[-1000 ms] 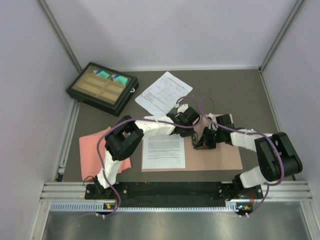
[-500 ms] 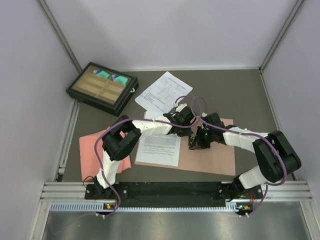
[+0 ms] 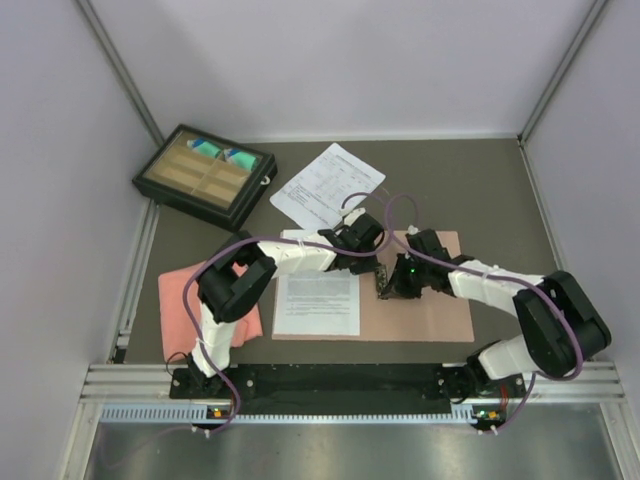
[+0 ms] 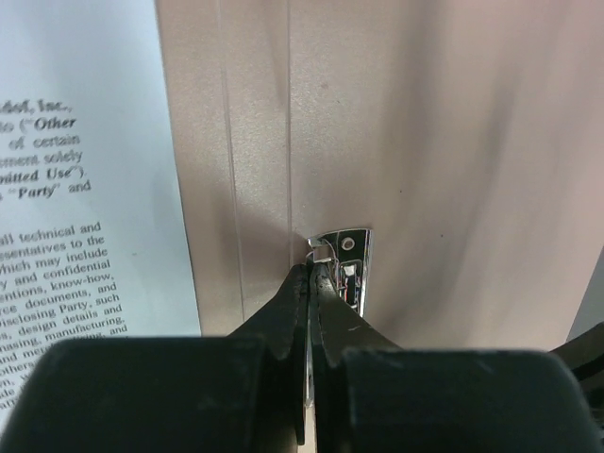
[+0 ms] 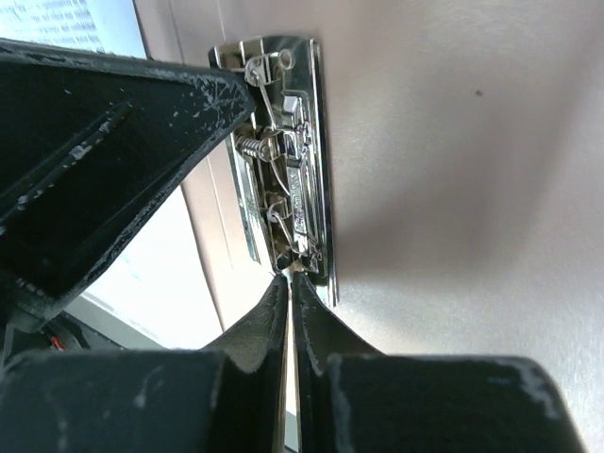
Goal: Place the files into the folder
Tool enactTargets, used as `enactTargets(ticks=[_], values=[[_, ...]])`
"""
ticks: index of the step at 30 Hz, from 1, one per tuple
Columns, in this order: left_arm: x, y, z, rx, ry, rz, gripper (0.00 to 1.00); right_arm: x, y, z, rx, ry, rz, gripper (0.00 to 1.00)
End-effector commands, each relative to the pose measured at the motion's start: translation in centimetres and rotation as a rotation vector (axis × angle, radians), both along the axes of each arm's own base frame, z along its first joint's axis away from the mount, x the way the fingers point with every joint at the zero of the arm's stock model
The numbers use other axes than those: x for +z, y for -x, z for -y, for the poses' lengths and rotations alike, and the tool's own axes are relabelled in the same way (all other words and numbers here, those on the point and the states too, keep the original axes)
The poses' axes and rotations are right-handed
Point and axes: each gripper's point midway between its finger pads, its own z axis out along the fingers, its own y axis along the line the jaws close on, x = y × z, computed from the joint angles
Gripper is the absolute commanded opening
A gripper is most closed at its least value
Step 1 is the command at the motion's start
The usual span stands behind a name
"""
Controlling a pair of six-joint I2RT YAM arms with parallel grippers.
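The folder [image 3: 430,315] is a pinkish-tan cover lying open on the table, with a metal clip [image 3: 383,281] at its middle. The dense-text file [image 3: 318,303] lies on its left half and shows in the left wrist view [image 4: 75,189]. The table-layout file [image 3: 325,185] lies on the table behind the folder. My left gripper [image 3: 379,264] is shut, its tips [image 4: 311,269] pinching the clip's far end [image 4: 344,264]. My right gripper [image 3: 388,287] is shut, its tips [image 5: 288,276] at the clip's near end [image 5: 283,160]. The two grippers meet at the clip.
A salmon-pink folded cloth [image 3: 205,305] lies at the left, partly under the left arm. A black tray [image 3: 205,175] with compartments sits at the back left. Grey walls close in the table on three sides.
Both grippers have moved only slightly left and stayed close together at the clip. The folder and the text sheet on it have shifted left and turned slightly.
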Motion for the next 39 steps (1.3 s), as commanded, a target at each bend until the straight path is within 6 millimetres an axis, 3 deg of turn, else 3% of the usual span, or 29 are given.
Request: enactTargets(ticks=[1, 5, 8, 13, 16, 19, 20, 29, 36, 39], values=[[-1.5, 2.7, -1.2, -0.016, -0.031, -0.096, 0.00, -1.9, 0.1, 4.3, 0.008, 0.170, 0.048, 0.00], [-1.5, 2.9, -0.9, 0.011, -0.004, -0.120, 0.00, 1.9, -1.0, 1.7, 0.077, -0.002, 0.167, 0.00], [-1.6, 2.9, -0.7, 0.030, 0.013, -0.133, 0.00, 3.2, -1.1, 0.9, 0.096, -0.067, 0.182, 0.20], [-1.7, 2.9, -0.5, 0.050, 0.025, -0.144, 0.00, 4.0, -0.6, -0.3, 0.137, -0.175, 0.182, 0.34], [-1.8, 2.9, -0.5, 0.057, 0.032, -0.150, 0.00, 3.7, -0.5, -0.5, 0.146, -0.182, 0.175, 0.33], [-1.5, 2.8, -0.3, 0.056, 0.038, -0.145, 0.00, 2.8, -0.2, -0.3, 0.148, -0.169, 0.153, 0.14], [-1.6, 2.9, -0.3, 0.053, 0.036, -0.145, 0.00, 2.7, -0.1, -0.2, 0.147, -0.166, 0.154, 0.13], [-1.6, 2.8, -0.3, 0.049, 0.032, -0.143, 0.00, 1.1, 0.8, 1.1, 0.141, -0.103, 0.131, 0.25], [-1.4, 2.7, -0.2, 0.045, 0.031, -0.140, 0.00, 0.3, 1.5, 0.5, 0.144, -0.146, 0.098, 0.24], [-1.3, 2.7, -0.2, 0.043, 0.027, -0.137, 0.00, 0.4, 1.3, 0.5, 0.140, -0.143, 0.103, 0.17]])
